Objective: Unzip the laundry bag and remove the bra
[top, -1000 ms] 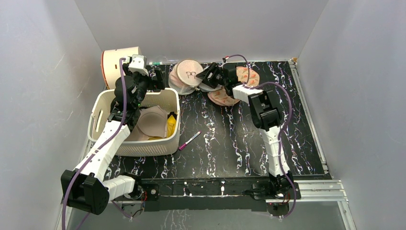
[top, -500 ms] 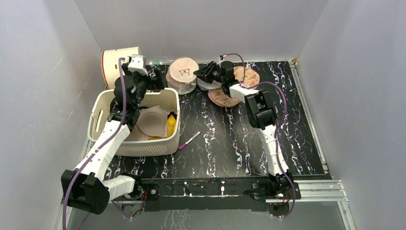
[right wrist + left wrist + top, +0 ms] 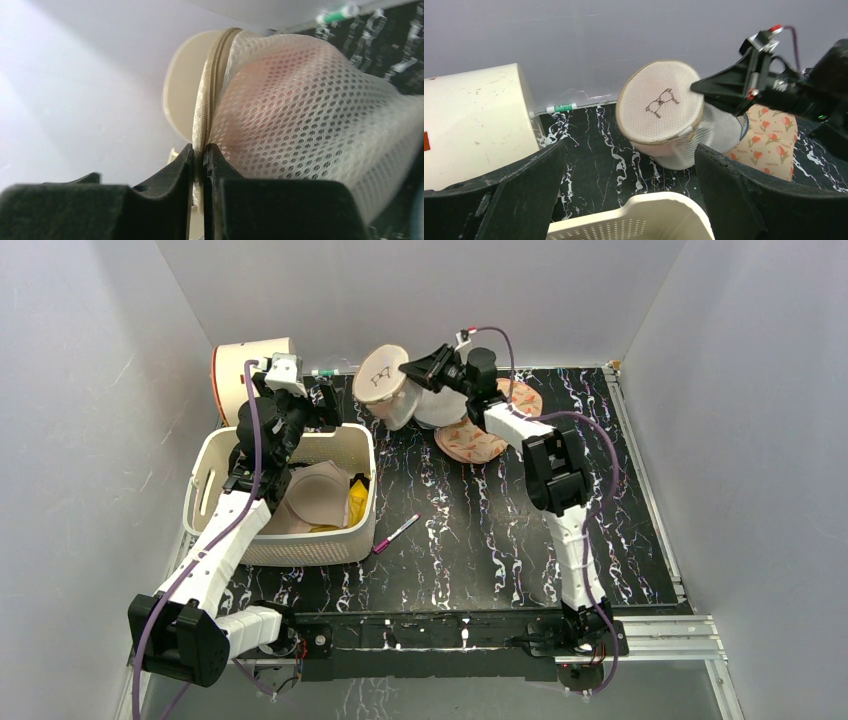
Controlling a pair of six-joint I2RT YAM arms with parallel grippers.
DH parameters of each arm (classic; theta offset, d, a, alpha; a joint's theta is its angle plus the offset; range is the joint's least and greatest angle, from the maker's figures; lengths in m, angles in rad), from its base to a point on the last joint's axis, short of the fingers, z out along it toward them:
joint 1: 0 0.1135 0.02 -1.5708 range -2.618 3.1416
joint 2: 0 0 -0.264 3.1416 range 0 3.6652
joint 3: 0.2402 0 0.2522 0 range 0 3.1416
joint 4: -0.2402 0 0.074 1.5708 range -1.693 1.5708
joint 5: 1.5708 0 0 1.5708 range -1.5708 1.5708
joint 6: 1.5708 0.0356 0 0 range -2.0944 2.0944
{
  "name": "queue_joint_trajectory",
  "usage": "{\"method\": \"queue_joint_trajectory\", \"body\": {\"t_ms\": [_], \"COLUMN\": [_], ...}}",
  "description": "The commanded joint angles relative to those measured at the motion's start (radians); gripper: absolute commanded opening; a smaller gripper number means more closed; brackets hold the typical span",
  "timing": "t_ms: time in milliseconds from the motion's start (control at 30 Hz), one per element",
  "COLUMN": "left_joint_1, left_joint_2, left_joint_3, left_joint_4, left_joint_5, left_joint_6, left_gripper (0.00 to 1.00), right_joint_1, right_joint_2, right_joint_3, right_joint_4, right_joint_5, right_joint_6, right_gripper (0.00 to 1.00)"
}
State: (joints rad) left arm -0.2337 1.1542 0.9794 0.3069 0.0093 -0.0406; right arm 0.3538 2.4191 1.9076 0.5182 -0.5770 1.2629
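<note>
The laundry bag [image 3: 383,378] was over the far edge of the table [image 3: 480,530], around 12 o'clock in the overhead view. It was tipped up on its side, with the flat face and its small black drawing turned toward 10 o'clock. Its lower side was held up off the table. The right gripper [image 3: 198,159] came in from the bag's 3 o'clock side, fingers clenched on the zipper rim. A pink tint of the bra [image 3: 260,80] showed through the mesh, so the bra was inside the bag.

The left gripper [image 3: 629,147] hung at the bag's 9 o'clock, apart from it, fingers spread wide and grasping nothing. It was over the far rim of the white basket [image 3: 215,465]. A patterned orange pouch [image 3: 475,445] lay at the bag's 4 o'clock, and a pen [image 3: 397,533] lay near the table's middle.
</note>
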Motion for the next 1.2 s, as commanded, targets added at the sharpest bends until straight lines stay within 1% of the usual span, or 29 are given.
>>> {"method": "queue_joint_trajectory", "body": {"t_ms": [0, 100, 200, 300, 367, 467, 633, 733, 800, 833, 900, 1067, 1100, 1167], "left_joint_1": [0.011, 0.013, 0.014, 0.015, 0.015, 0.016, 0.015, 0.014, 0.013, 0.013, 0.011, -0.044, -0.067, -0.126], "left_joint_2": [-0.013, -0.020, -0.024, -0.027, -0.024, -0.025, -0.027, -0.015, -0.005, 0.000, 0.009, 0.047, 0.060, 0.088], "left_joint_3": [0.005, 0.004, 0.005, 0.004, 0.005, 0.004, 0.002, 0.005, 0.007, 0.007, 0.005, 0.010, 0.012, 0.020], "left_joint_4": [0.033, 0.034, 0.035, 0.036, 0.035, 0.036, 0.042, 0.044, 0.053, 0.061, 0.082, 0.114, 0.116, 0.109], "left_joint_5": [0.020, 0.021, 0.027, 0.033, 0.035, 0.036, 0.050, 0.072, 0.113, 0.147, 0.214, 0.287, 0.295, 0.303], "left_joint_6": [-0.013, -0.017, -0.023, -0.028, -0.031, -0.037, -0.060, -0.083, -0.103, -0.111, -0.144, -0.241, -0.252, -0.271], "left_gripper": [0.98, 0.98, 0.98, 0.98, 0.98, 0.98, 0.98, 0.98, 0.98, 0.98, 0.99, 0.98, 0.98, 0.98], "right_joint_1": [-0.018, -0.038, -0.068, -0.106, -0.134, -0.179, -0.273, -0.330, -0.346, -0.346, -0.346, -0.346, -0.346, -0.346], "right_joint_2": [-0.219, -0.327, -0.425, -0.543, -0.630, -0.778, -1.006, -1.121, -1.185, -1.214, -1.284, -1.444, -1.467, -1.505], "right_joint_3": [-0.048, -0.148, -0.285, -0.424, -0.517, -0.644, -0.815, -0.906, -0.950, -0.971, -1.022, -1.168, -1.183, -1.189], "right_joint_4": [0.167, 0.230, 0.345, 0.365, 0.347, 0.230, -0.135, -0.292, -0.374, -0.425, -0.471, -0.493, -0.525, -0.642], "right_joint_5": [-0.026, -0.035, -0.051, -0.067, -0.082, -0.124, -0.153, -0.160, -0.159, -0.148, -0.118, 0.022, 0.068, 0.157], "right_joint_6": [0.035, 0.074, 0.141, 0.145, 0.123, 0.041, -0.193, -0.268, -0.303, -0.314, -0.307, -0.189, -0.175, -0.155], "right_gripper": [0.00, 0.00, 0.00, 0.00, 0.00, 0.00, 0.00, 0.00, 0.00, 0.00, 0.00, 0.00, 0.00, 0.00]}}
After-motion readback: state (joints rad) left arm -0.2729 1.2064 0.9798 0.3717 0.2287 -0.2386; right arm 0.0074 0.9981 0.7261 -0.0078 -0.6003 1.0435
